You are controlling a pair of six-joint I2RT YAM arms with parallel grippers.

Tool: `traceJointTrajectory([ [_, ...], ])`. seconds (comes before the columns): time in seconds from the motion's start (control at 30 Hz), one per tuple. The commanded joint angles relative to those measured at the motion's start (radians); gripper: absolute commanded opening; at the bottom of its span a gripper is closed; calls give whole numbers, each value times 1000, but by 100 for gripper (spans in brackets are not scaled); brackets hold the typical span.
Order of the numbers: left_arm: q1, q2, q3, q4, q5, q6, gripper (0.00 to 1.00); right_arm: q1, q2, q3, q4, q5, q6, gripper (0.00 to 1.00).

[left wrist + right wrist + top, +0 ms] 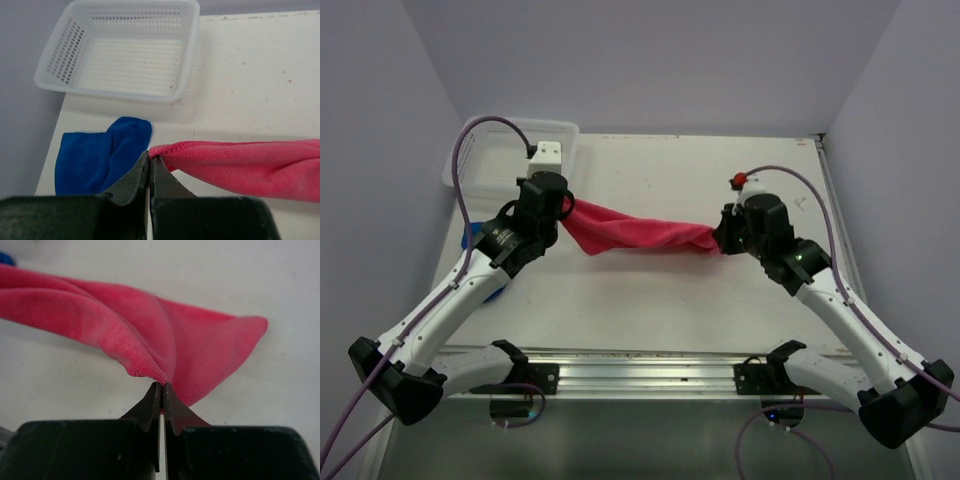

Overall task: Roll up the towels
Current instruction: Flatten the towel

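Observation:
A red towel hangs stretched between my two grippers above the middle of the table. My left gripper is shut on its left corner; in the left wrist view the gripper pinches the towel's hem. My right gripper is shut on its right end; in the right wrist view the gripper pinches a fold of the towel. A blue towel lies crumpled on the table at the left edge, mostly hidden under my left arm in the top view.
A white perforated plastic basket stands empty at the table's back left corner, and shows in the left wrist view. A small red-and-white fixture sits behind the right gripper. A metal rail runs along the near edge.

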Motion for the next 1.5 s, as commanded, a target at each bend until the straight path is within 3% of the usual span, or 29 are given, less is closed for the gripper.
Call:
traceJointTrajectory([
  [0.0, 13, -31, -67, 27, 37, -32, 0, 117, -65, -157, -15, -80, 48, 0],
  [0.17, 17, -65, -101, 24, 35, -46, 0, 322, -102, -307, 6, -138, 149, 1],
  [0.2, 17, -65, -107, 22, 35, -46, 0, 322, -88, -322, 15, -168, 157, 15],
  [0.27, 19, -61, -118, 21, 35, -53, 0, 322, -82, -342, 26, -190, 175, 18],
  [0.3, 19, -61, -123, 19, 38, -55, 0, 323, -91, -343, 31, -187, 177, 36],
  [0.33, 19, -56, -126, 21, 48, -58, 0, 322, -99, -340, 34, -175, 187, 48],
  [0.4, 20, -53, -139, 25, 61, -61, 0, 320, -119, -312, 29, -100, 194, 63],
  [0.5, 20, -47, -155, 33, 75, -65, 0, 296, -95, -254, 0, 29, 198, 68],
  [0.7, 20, -53, -187, 59, 107, -62, 0, 35, 60, -229, 94, -5, 207, 59],
  [0.93, 20, -51, -215, 81, 129, -47, 0, -86, 341, -204, 198, -32, 192, 58],
  [1.17, 20, -53, -231, 104, 135, -15, 0, -117, 462, -205, 301, -89, 175, 54],
  [1.3, 20, -54, -233, 102, 132, -6, 0, -120, 482, -209, 325, -95, 155, 38],
  [1.4, 20, -57, -236, 102, 132, 0, 0, -123, 482, -214, 325, -95, 138, 19],
  [1.43, 20, -57, -239, 101, 129, 1, 0, -122, 479, -211, 321, -95, 134, 7],
  [1.47, 20, -59, -241, 101, 127, 2, 0, -122, 475, -206, 303, -95, 128, 2],
])
